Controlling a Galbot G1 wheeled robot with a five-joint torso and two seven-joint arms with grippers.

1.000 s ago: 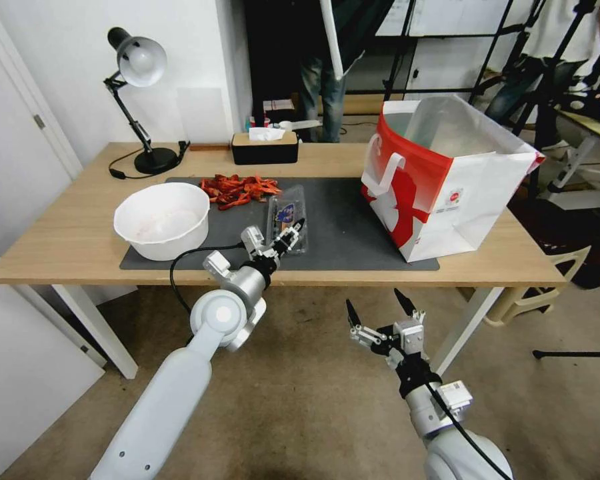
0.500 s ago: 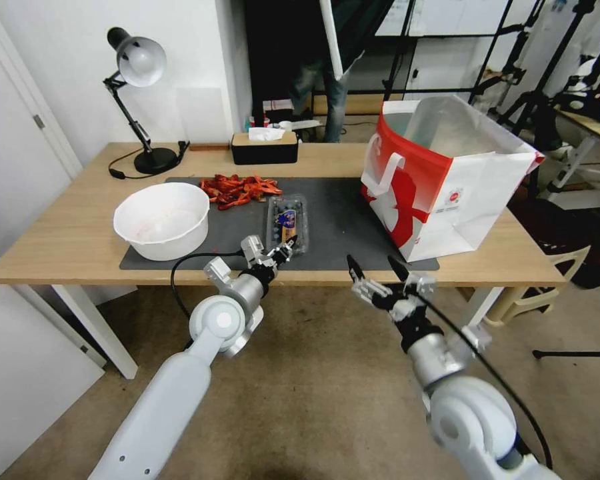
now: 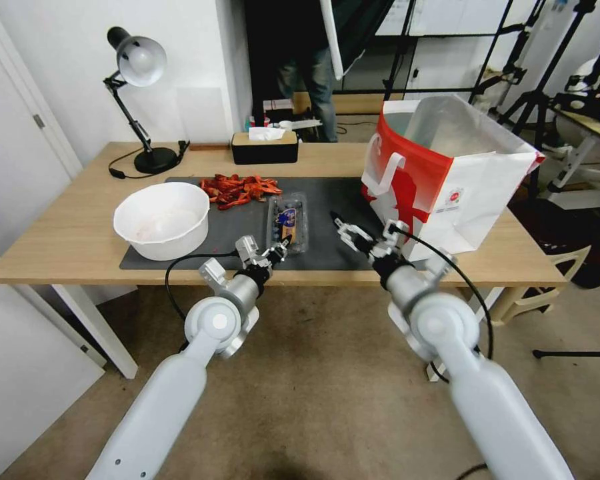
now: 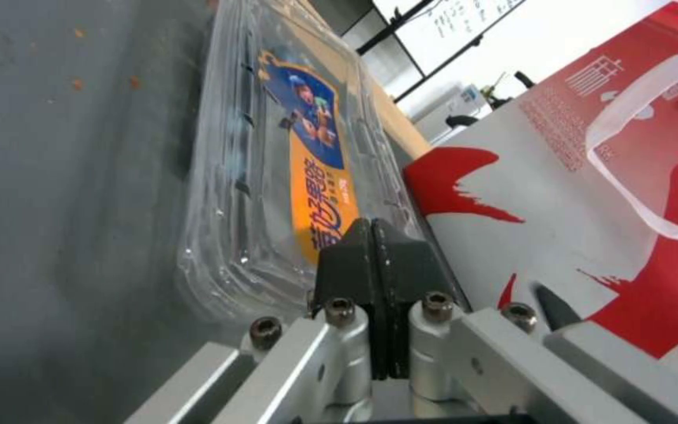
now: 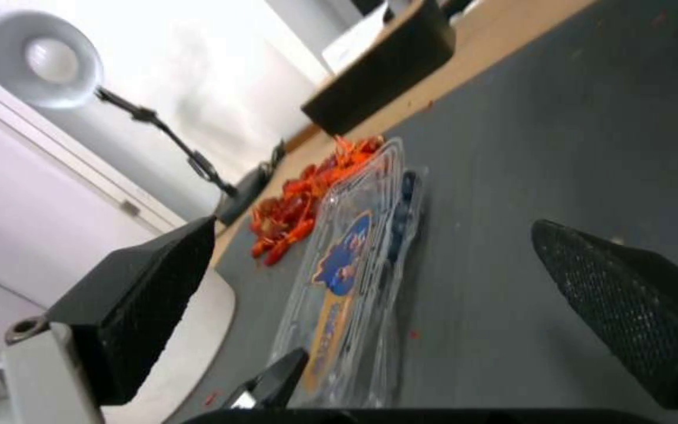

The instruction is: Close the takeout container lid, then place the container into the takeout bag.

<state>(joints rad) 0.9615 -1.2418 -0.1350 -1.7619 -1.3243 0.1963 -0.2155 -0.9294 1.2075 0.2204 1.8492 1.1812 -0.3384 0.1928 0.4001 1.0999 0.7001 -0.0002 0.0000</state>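
Grey mat (image 3: pixel 340 220), right gripper (image 3: pixel 360 230) arrived (open)

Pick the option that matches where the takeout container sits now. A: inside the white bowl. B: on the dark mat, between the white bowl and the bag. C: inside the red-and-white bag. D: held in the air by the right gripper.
B: the takeout container lies flat on the dark mat, with the white bowl on one side and the takeout bag on the other.

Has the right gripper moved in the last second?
Yes. The right gripper rose from below the table edge to over the dark mat, between the takeout container and takeout bag.
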